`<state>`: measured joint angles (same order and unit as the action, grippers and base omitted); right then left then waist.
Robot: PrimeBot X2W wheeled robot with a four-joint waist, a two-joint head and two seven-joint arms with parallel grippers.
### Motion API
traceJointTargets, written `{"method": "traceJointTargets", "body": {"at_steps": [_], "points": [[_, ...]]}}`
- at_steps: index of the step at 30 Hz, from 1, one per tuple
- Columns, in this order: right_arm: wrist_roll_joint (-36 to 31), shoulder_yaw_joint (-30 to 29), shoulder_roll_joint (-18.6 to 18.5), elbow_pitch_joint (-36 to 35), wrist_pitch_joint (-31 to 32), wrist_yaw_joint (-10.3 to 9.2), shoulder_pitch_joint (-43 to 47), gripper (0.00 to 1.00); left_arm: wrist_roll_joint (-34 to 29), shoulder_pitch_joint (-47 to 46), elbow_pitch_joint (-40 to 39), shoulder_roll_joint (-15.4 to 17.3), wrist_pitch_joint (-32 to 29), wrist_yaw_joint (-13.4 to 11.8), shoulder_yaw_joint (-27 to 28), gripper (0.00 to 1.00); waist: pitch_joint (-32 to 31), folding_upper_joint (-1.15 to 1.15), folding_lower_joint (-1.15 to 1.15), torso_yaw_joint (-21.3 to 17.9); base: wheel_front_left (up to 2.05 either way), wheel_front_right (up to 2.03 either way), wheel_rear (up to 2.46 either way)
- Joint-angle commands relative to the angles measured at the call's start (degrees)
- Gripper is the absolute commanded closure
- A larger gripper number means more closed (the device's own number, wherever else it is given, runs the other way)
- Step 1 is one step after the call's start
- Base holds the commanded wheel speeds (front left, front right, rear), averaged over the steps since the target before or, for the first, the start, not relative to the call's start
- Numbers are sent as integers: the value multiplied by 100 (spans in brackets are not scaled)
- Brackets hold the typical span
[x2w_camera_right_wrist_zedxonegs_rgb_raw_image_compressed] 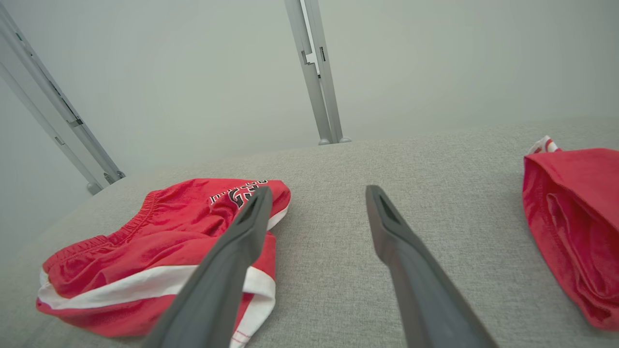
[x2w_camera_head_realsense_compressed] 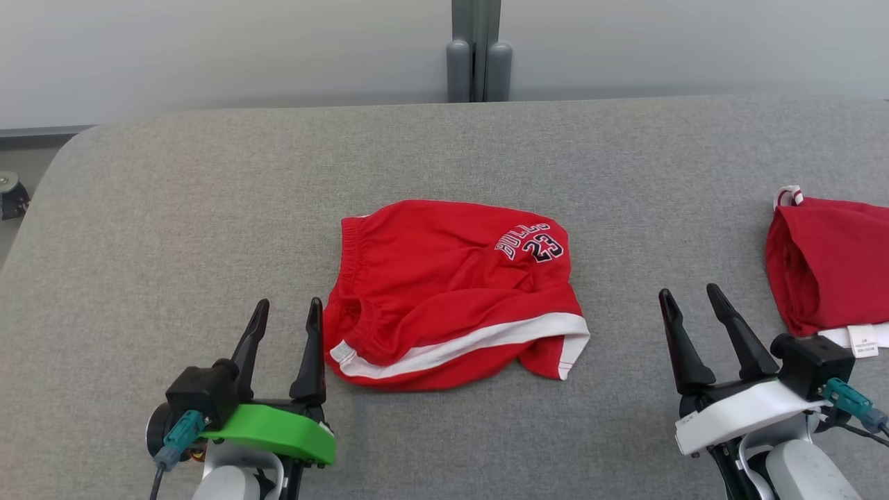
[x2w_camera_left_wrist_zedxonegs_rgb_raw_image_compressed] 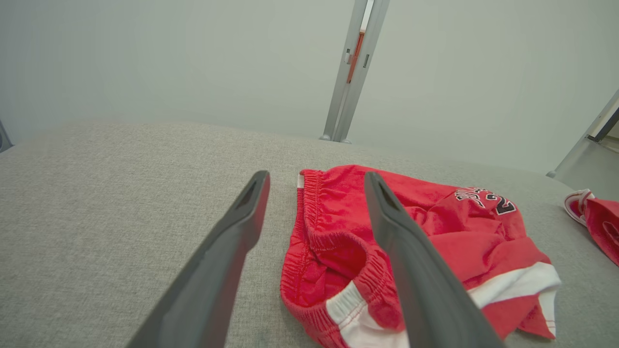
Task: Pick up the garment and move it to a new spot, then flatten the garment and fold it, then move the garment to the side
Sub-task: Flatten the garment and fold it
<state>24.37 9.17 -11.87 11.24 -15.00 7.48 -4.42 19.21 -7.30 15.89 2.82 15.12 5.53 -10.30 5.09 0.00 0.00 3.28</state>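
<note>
- The grey cloth-covered table [x2w_camera_head_realsense_compressed: 173, 229] runs across the whole head view, with its far left corner rounded.
- A pale wall stands behind it. A grey post [x2w_camera_head_realsense_compressed: 478, 62] rises at the middle of the far edge.
- The shorts [x2w_camera_head_realsense_compressed: 430, 292] lie crumpled and only partly flat near the middle of the table, between the two grippers.
  - They are red, with the gathered waistband toward the robot's left.
  - A white band crosses the near side.
  - A black-and-white "23" under an arc of letters sits on the far right part.
  - The near right corner is folded over on itself.
- A second red garment [x2w_camera_head_realsense_compressed: 826, 264] lies bunched at the table's right side, well apart from the shorts, and the edge of the head view cuts it off.
  - A white-and-red loop pokes out at its far corner.
  - A small white tag [x2w_camera_head_realsense_compressed: 863, 342] shows at its near edge.
- The left gripper [x2w_camera_head_realsense_compressed: 289, 303], on a green mount, is at the near left.
  - Its fingers are spread with nothing between them.
  - Its inner finger is just beside the waistband; whether they touch I cannot tell.
- The right gripper [x2w_camera_head_realsense_compressed: 689, 290], on a white mount, is at the near right, between the shorts and the second garment.
  - Its fingers are likewise spread and empty, over bare table.
</note>
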Motion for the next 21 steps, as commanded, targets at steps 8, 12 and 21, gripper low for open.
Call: {"method": "traceJointTargets", "body": {"at_steps": [8,12,21], "points": [[-168,-206,64,-117,-23,2,68,0,-188,-94,402,131,1,154,-92,0,56,0,0,-46,0,0,0],[-168,-248,97,-114,-23,2,64,0,-118,-265,687,364,-20,194,-407,0,86,0,0,-50,0,0,0],[-235,-214,105,-101,13,2,13,0,900,-747,531,1514,-885,200,-1894,0,166,0,0,-75,0,0,0]]}}
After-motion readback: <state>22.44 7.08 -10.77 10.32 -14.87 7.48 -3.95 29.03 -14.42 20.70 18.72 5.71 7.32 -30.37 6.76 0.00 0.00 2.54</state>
